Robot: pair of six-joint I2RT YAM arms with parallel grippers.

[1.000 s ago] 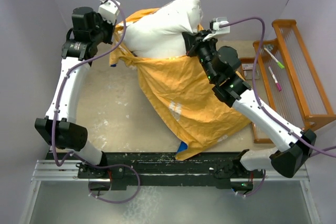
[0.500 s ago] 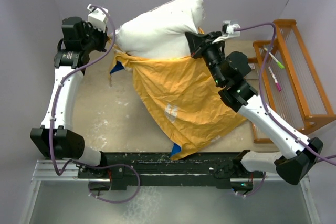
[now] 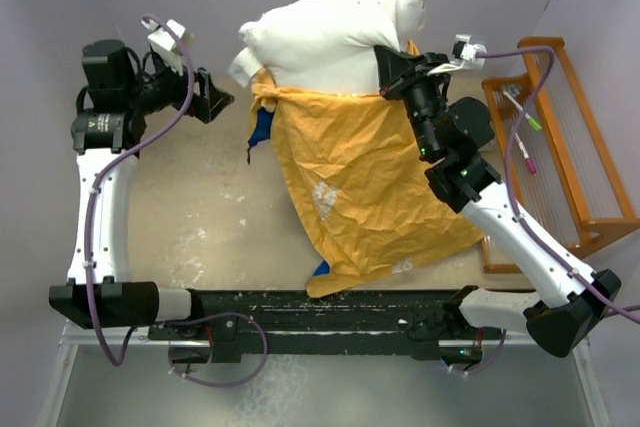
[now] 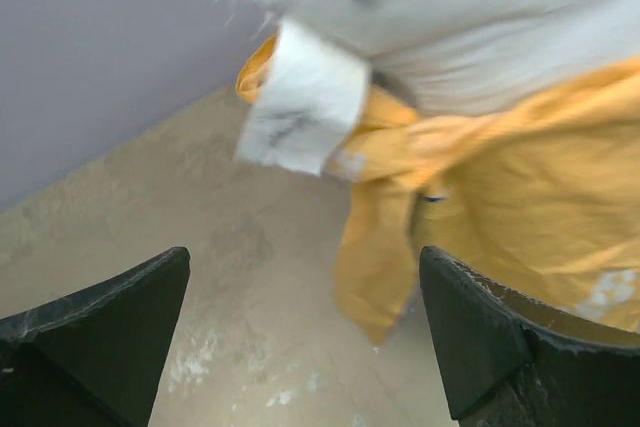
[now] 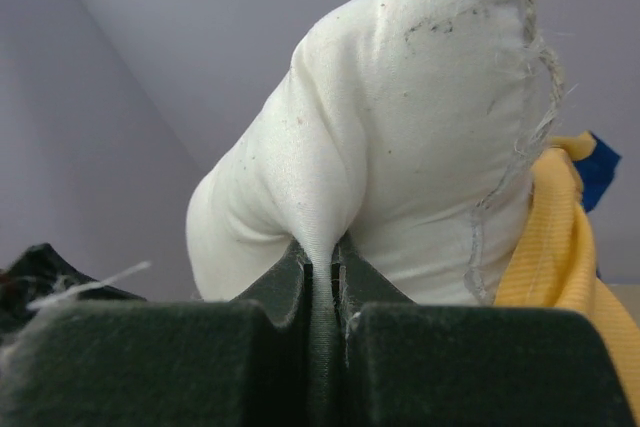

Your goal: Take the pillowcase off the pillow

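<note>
The white pillow (image 3: 330, 32) is lifted at the back of the table, with my right gripper (image 3: 388, 67) shut on a pinched fold of it. In the right wrist view the pillow (image 5: 400, 127) bulges above the right gripper (image 5: 322, 265). The pillowcase (image 3: 370, 187) hangs from the pillow's lower part and spreads over the table, yellow-orange side out, with blue showing at its left edge (image 3: 262, 129). My left gripper (image 3: 218, 97) stands open to the left of it, holding nothing. In the left wrist view the left gripper (image 4: 300, 337) is over bare table, and the pillowcase (image 4: 520, 177) droops ahead.
A wooden rack (image 3: 575, 147) with coloured pens stands at the right edge of the table. Purple walls close in the back and sides. A white tag (image 4: 300, 102) sticks out at the pillow's near corner. The arms' base rail (image 3: 320, 312) runs along the near edge.
My left gripper has let go of the pillowcase's edge, opened and shifted a little toward the near edge. My right arm has carried the pillow up and to the right, and the pillowcase has moved with it.
</note>
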